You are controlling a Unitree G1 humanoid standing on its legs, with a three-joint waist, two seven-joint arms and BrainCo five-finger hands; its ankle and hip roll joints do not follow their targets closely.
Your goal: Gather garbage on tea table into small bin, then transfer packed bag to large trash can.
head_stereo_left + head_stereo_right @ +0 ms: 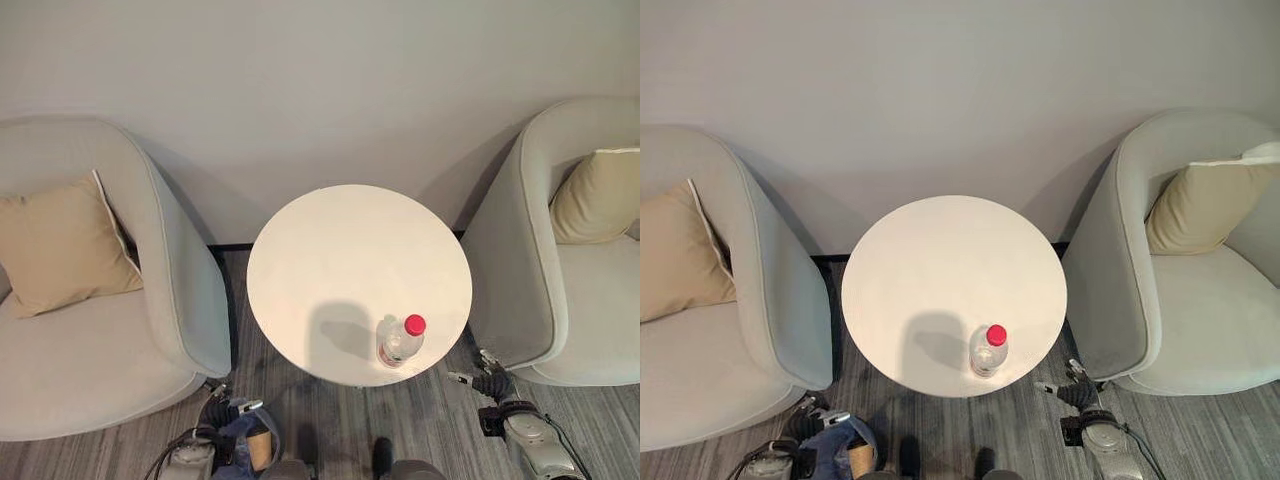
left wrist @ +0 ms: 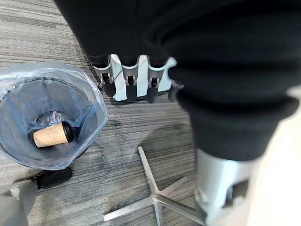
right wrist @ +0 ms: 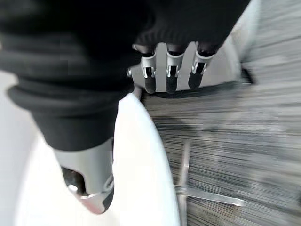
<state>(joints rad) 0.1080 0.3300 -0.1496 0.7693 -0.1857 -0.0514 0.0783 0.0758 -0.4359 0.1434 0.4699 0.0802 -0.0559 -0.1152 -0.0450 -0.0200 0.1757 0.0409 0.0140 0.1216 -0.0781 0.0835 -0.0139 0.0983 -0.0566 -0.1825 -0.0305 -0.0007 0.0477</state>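
Round white surface (image 1: 340, 250) at frame centre, between two grey armchairs. Clear bottle (image 1: 401, 340) with red cap upright near the lower right rim of the surface. Small bin (image 2: 44, 117) lined with a bluish bag, on the floor at lower left of the head view; brown cup (image 2: 51, 134) lying inside. Left hand (image 1: 222, 410) low at lower left, beside the bin, fingers straight, holding nothing. Right hand (image 1: 487, 383) at lower right, just off the surface rim, fingers relaxed, empty.
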